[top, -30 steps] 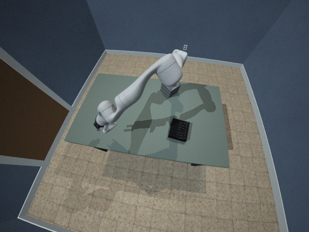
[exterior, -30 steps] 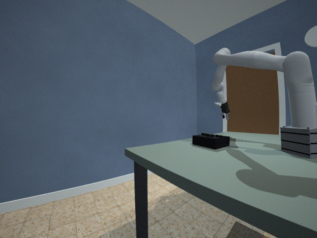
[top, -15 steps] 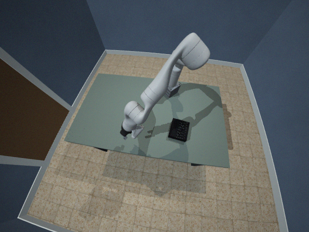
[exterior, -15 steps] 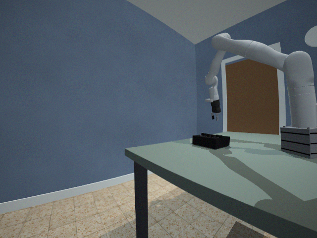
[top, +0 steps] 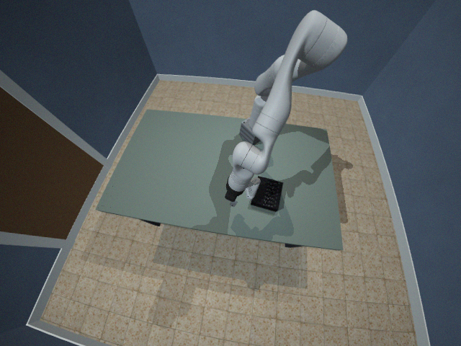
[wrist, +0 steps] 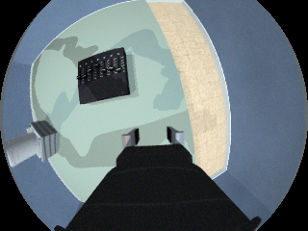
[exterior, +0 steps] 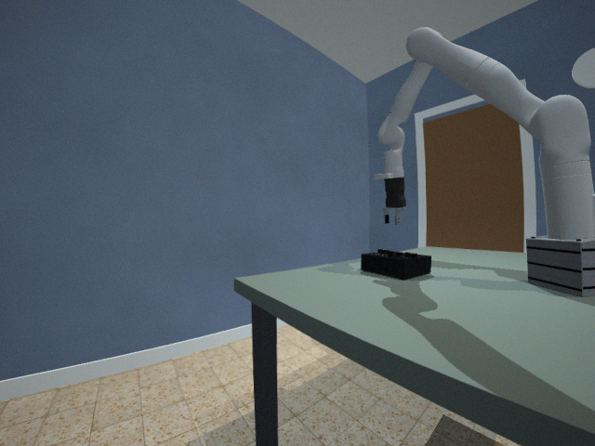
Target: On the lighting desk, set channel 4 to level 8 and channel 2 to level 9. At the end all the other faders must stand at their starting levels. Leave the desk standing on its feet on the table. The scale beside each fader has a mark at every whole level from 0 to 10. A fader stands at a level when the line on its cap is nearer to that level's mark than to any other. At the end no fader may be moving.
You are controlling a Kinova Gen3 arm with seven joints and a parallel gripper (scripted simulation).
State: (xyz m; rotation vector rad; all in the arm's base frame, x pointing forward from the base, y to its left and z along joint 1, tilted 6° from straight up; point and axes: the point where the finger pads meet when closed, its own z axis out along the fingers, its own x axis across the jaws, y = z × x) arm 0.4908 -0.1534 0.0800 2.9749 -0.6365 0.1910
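Note:
The lighting desk (top: 267,194) is a small black box with several faders, standing on the green table (top: 208,174) near its front edge. It also shows in the exterior view (exterior: 395,263) and in the wrist view (wrist: 108,76). My gripper (exterior: 390,218) hangs high above the table, pointing down, open and empty. In the top view the gripper (top: 233,202) appears just left of the desk. In the wrist view the fingertips stand apart, with the desk above and left of them. The fader levels are too small to read.
The arm's grey base block (exterior: 560,270) stands at the table's back, seen small in the wrist view (wrist: 44,139). A brown door (exterior: 473,178) is in the wall behind the gripper. The table's front edge lies close to the desk.

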